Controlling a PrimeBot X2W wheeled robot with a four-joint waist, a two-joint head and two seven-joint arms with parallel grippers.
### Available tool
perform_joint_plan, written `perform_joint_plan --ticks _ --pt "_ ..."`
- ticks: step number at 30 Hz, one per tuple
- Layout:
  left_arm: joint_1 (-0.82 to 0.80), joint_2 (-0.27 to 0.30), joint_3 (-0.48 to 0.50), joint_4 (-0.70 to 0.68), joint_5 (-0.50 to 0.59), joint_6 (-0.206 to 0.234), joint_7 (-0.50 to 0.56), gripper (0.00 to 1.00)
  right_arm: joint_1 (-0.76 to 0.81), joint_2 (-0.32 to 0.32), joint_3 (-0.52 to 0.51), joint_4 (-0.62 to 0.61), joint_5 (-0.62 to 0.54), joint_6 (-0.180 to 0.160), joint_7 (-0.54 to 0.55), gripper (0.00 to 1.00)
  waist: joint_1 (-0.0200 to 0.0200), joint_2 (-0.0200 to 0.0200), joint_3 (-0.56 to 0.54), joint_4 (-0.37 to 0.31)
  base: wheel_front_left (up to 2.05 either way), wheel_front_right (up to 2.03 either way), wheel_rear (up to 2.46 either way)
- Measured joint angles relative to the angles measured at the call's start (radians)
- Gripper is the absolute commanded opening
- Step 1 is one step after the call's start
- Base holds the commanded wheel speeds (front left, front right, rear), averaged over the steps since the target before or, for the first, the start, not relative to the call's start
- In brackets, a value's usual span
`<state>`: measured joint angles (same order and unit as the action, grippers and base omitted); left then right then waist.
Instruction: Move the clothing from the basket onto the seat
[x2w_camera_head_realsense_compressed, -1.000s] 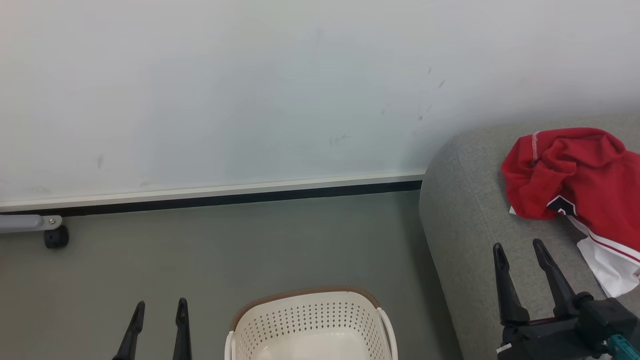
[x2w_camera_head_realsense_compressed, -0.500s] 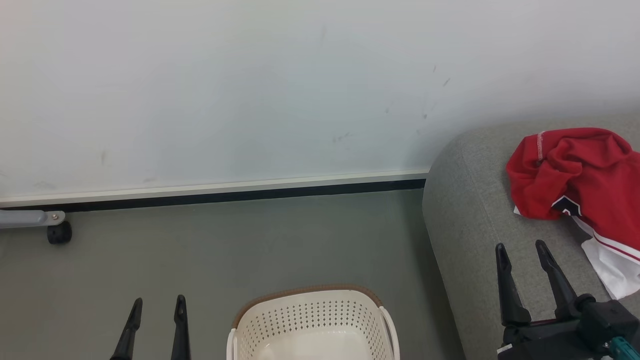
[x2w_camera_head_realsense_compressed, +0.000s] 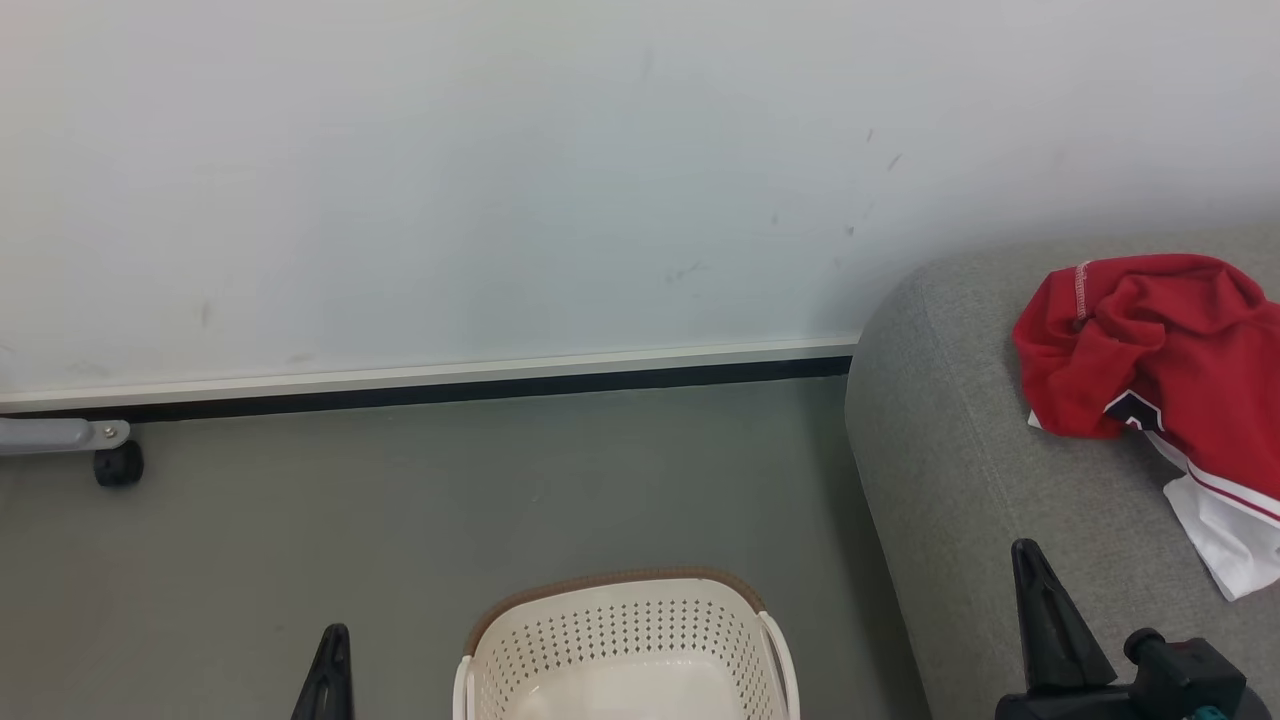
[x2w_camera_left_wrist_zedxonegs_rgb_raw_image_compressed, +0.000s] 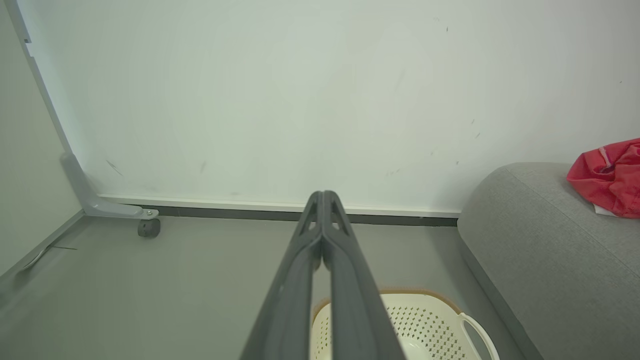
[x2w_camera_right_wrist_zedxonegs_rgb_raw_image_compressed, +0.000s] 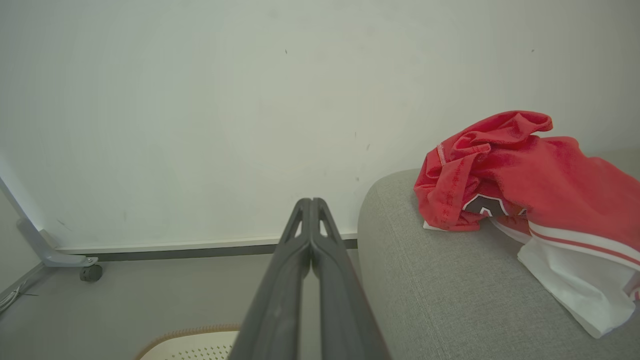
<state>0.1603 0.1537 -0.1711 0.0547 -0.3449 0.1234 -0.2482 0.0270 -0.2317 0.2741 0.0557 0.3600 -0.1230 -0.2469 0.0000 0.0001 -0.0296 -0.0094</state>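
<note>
Both left gripper (x2w_camera_left_wrist_zedxonegs_rgb_raw_image_compressed: 322, 196) and right gripper (x2w_camera_right_wrist_zedxonegs_rgb_raw_image_compressed: 311, 202) are sitting pressed together, empty. I'm judging the clothing (x2w_camera_head_realsense_compressed: 1150, 340) on the seat (x2w_camera_head_realsense_compressed: 950, 450) soft, best pinched at a fold.

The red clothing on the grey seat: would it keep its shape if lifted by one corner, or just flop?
Probably flop: the clothing lies crumpled in soft folds, so it would likely hang and stretch out. It looks thin, so probably light. Pushed, it would likely bunch up rather than slide, since the seat is woven fabric.
</note>
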Motion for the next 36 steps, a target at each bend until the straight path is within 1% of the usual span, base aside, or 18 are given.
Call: perform_joint_plan --ticks 7,14,36 --pt "0.006 -0.007 0.012 0.018 -0.045 -0.010 0.020 0.00 0.009 0.013 -0.022 0.018 0.047 0.011 0.018 0.00 0.0000 0.0000 0.003 0.001 0.00 0.00 0.00" --pt "-0.003 -0.015 0.033 0.032 -0.152 -0.028 0.049 0.00 0.004 0.028 -0.052 0.032 0.150 0.028 0.045 0.00 0.0000 0.0000 0.005 0.001 0.00 0.00 0.00" --pt "-0.059 -0.039 0.094 0.085 -0.432 -0.081 0.133 0.00 -0.021 0.069 -0.147 0.086 0.432 0.081 0.132 0.00 0.0000 0.0000 0.012 0.003 0.00 0.00 0.00"
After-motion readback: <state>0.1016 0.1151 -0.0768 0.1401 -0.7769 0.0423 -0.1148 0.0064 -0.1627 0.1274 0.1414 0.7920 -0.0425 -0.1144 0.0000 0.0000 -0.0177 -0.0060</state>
